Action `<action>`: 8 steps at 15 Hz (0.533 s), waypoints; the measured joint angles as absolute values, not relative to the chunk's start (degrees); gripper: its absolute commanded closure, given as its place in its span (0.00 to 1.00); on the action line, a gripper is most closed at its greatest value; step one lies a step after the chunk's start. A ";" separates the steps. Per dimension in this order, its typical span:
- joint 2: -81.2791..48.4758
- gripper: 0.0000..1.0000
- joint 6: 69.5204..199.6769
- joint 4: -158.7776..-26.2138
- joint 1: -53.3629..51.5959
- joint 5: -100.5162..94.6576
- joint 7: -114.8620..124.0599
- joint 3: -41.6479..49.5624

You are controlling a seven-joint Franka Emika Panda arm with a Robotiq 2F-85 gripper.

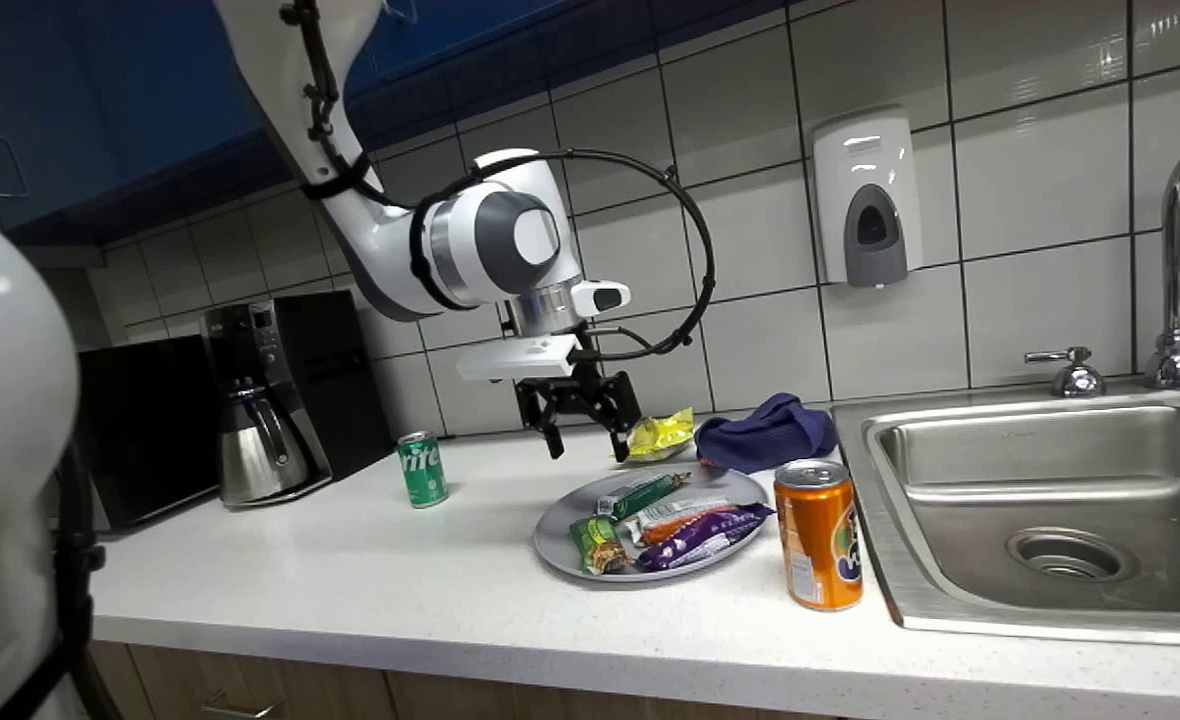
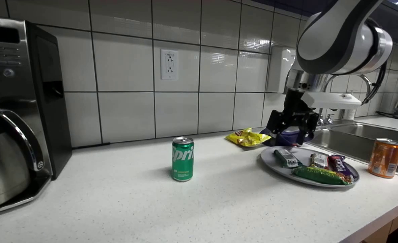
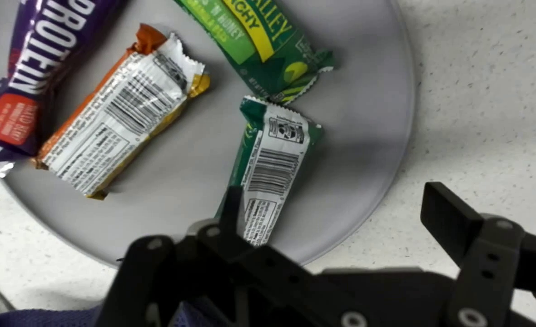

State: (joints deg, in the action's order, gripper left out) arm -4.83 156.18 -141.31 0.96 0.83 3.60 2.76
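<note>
The tool (image 1: pixel 588 452) hangs released, fingers (image 3: pixel 452 222) parted, over the rim of the gray plate (image 3: pixel 363 141). On the plate, a green-and-white bar (image 3: pixel 275 172) lies nearest, with three other bars (image 3: pixel 127 113). Near the plate, the desk (image 2: pixel 118 195) carries an orange can (image 1: pixel 818 540), yellow packet (image 2: pixel 248 137) and blue cloth (image 1: pixel 765 435).

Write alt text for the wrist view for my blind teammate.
Open, empty jaws span the bottom, one partly hiding a barcode-up green bar on a gray plate. Another green bar, a white-and-orange bar and a purple packet lie there; blue cloth shows bottom left.
</note>
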 measured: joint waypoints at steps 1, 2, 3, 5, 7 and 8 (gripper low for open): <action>-3.53 0.00 155.36 -142.08 0.89 0.83 2.90 2.58; -2.18 0.00 154.24 -142.81 0.85 0.83 2.32 2.42; -0.81 0.00 152.96 -143.48 0.83 0.76 1.83 2.27; 2.09 0.00 149.94 -144.72 0.70 0.64 1.06 2.08; 5.00 0.00 146.92 -145.86 0.47 0.41 0.70 1.91; 6.36 0.00 145.53 -146.39 0.31 0.30 0.67 1.82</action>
